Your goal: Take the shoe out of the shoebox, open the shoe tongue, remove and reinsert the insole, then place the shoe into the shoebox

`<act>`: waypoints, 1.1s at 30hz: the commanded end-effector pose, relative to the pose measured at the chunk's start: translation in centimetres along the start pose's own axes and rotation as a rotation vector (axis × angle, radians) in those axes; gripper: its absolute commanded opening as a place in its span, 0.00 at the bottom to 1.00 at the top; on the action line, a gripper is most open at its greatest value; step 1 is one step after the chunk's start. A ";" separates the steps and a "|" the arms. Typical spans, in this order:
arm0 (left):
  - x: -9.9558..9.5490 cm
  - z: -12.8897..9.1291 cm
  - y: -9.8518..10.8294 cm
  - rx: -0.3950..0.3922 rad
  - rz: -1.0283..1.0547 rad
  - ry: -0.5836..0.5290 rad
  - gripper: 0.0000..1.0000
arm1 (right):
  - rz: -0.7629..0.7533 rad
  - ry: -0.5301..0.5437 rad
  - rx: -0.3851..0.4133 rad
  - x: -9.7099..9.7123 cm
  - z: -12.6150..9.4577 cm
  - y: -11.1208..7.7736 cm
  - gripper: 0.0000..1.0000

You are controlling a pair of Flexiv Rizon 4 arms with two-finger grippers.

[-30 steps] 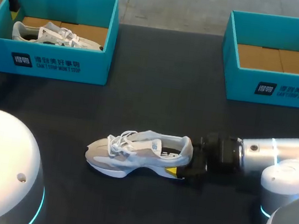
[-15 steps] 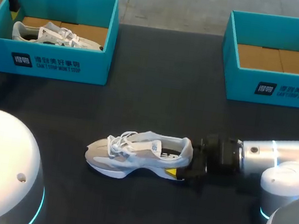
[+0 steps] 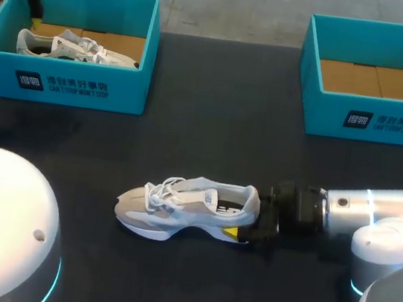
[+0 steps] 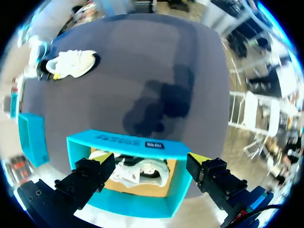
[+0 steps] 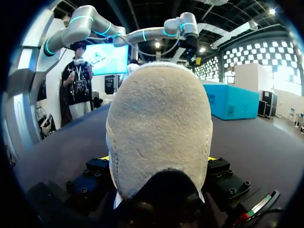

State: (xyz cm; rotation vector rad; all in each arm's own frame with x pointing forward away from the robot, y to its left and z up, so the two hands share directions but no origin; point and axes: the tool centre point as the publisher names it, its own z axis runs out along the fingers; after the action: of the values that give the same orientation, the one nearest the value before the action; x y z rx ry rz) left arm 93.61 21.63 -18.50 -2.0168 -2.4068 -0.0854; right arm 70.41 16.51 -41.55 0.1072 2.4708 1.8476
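Centrally, the right gripper (image 3: 245, 222) seems clamped on the white shoe (image 3: 186, 205) at its heel; the left gripper (image 4: 151, 162) hangs, fingers apart, above a shoebox (image 4: 128, 142).

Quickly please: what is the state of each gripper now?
Left gripper: open, holding nothing.
Right gripper: shut on the shoe, at its heel.

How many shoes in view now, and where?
2. One white-grey sneaker lies on the black table, heel in the right gripper; a second white sneaker sits inside the teal cardboard shoebox at the far left.
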 end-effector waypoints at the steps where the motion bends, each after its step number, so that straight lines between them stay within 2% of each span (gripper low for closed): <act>1: -1.5 -0.1 -2.1 0.175 -0.452 0.127 1.00 | 0.000 -0.002 0.003 0.2 0.0 0.1 0.00; 3: -2.1 0.3 -2.9 0.182 -0.594 0.148 1.00 | 0.000 -0.002 0.003 0.2 0.0 0.1 0.00; 5: -2.8 0.8 -3.3 0.228 -0.690 0.164 1.00 | 0.000 -0.002 0.003 0.2 0.0 0.1 0.00; 8: -3.2 1.0 -4.4 0.334 -0.808 0.094 1.00 | 0.000 -0.002 0.003 0.2 0.0 0.1 0.00; 10: -4.2 1.1 -5.8 0.376 -0.824 0.105 1.00 | 0.000 -0.002 0.003 0.2 0.0 0.1 0.00; 11: -4.7 1.1 -6.5 0.368 -0.777 0.127 1.00 | 0.000 -0.002 0.003 0.2 0.0 0.1 0.00; 27: -4.7 1.1 -6.5 0.368 -0.777 0.127 1.00 | 0.000 -0.002 0.003 0.2 0.0 0.1 0.00; 30: -5.4 0.6 -9.7 0.323 -0.915 0.093 1.00 | 0.000 -0.002 0.003 0.2 0.0 0.1 0.00; 33: -6.3 -0.1 -12.5 0.318 -1.114 0.096 1.00 | 0.000 -0.002 0.003 0.2 0.0 0.1 0.00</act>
State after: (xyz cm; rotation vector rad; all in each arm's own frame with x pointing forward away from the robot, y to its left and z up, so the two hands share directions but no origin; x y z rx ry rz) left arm 85.47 14.31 -19.53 -0.6328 -2.7255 0.2295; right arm 70.38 16.51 -41.54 0.1071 2.4709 1.8476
